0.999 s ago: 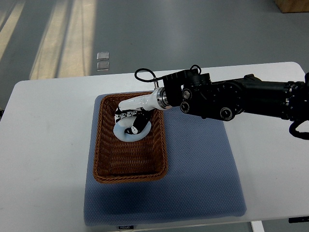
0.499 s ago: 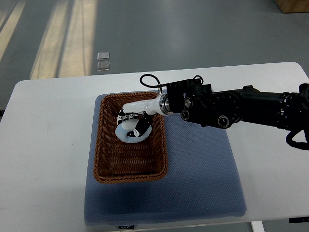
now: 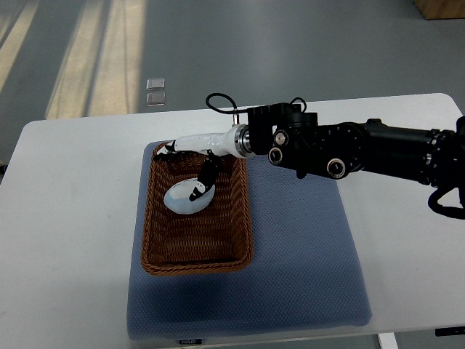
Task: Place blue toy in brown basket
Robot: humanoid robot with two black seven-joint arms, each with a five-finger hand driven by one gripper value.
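The pale blue toy (image 3: 183, 199) lies flat on the floor of the brown wicker basket (image 3: 155, 247), in its far half. My right arm comes in from the right, and its white hand (image 3: 182, 171) hangs over the basket's far end. The hand is open: long fingers (image 3: 171, 147) stretch left along the far rim, and one dark-tipped finger points down, its tip over the toy's right edge. I cannot tell whether that tip touches the toy. The left arm is out of sight.
The basket stands on the left part of a blue padded mat (image 3: 305, 269), which lies on a white table (image 3: 65, 218). The black forearm (image 3: 363, 151) crosses above the mat's far right. Grey floor lies beyond the table's far edge.
The hand has let go of the toy, which now lies flat and a little further left in the basket. The fingers have spread and lifted toward the far rim.
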